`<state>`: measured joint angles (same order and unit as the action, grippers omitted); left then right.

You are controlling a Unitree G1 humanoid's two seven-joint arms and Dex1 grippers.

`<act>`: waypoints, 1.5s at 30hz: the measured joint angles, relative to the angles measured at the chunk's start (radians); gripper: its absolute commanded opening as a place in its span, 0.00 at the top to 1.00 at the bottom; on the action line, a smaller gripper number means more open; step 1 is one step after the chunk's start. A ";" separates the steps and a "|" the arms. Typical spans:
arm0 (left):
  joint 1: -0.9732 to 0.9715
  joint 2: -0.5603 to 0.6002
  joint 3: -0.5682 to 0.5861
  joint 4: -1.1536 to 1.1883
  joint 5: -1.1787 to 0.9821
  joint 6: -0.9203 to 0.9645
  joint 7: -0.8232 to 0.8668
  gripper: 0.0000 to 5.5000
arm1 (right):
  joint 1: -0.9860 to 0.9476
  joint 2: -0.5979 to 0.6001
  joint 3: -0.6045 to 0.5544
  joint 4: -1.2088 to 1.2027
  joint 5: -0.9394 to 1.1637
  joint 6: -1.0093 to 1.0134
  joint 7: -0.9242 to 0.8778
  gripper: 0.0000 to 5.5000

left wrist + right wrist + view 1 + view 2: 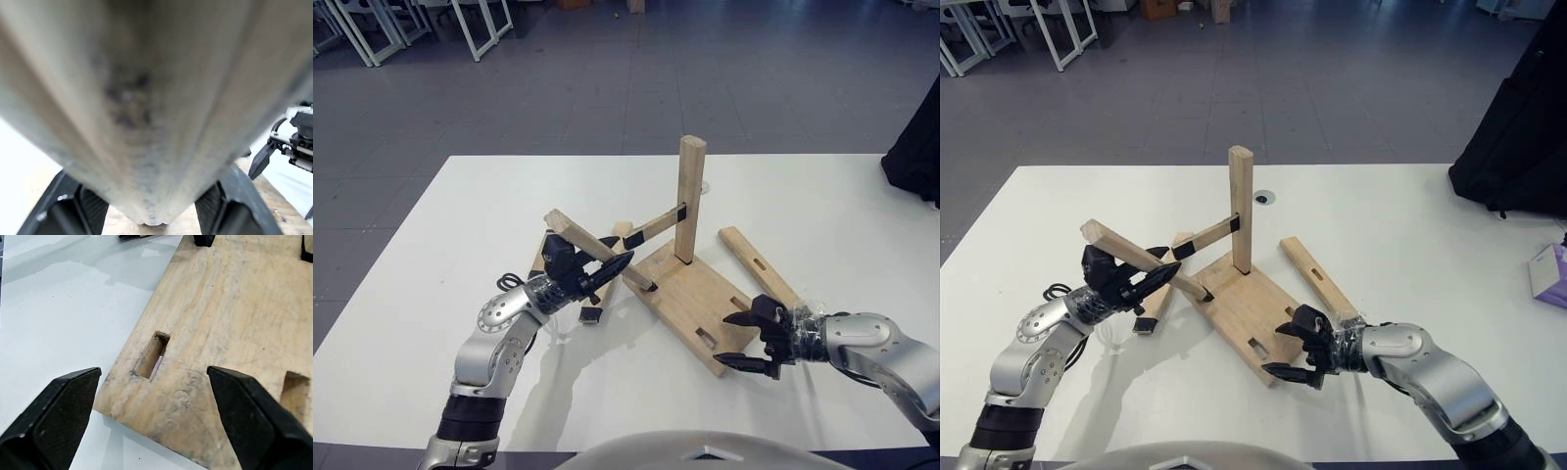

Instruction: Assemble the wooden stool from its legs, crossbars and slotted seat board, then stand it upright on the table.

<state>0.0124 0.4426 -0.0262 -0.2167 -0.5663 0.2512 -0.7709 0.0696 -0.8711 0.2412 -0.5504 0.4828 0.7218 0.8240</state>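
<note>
The slotted seat board point(685, 299) lies flat on the white table point(822, 206). One wooden leg point(691, 196) stands upright in a far slot, and a black-tipped crossbar point(653, 226) slants down from it to the left. My left gripper point(612, 266) is shut on a second leg point(587, 242), held tilted with its black-tipped end at the board's far left slot. That leg point(146, 98) looms close in the left wrist view. At the board's near corner my right gripper point(726, 339) stands open, one finger on either side of the corner and an empty slot point(150, 355).
A third leg point(759, 262) with a slot lies on the table right of the board. Another wooden piece point(619, 233) lies behind my left gripper, and a long black-tipped piece point(590, 315) rests below it. A dark bag point(918, 147) sits at the far right edge.
</note>
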 measured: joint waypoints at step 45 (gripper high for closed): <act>-0.284 0.076 -0.159 0.139 0.040 0.203 0.013 0.63 | -0.466 0.709 -0.204 0.028 0.232 0.086 -0.618 0.67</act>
<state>-0.2713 0.5182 -0.1855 -0.0774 -0.5262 0.4543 -0.7582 -0.3963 -0.1620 0.0372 -0.5223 0.7145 0.8074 0.2060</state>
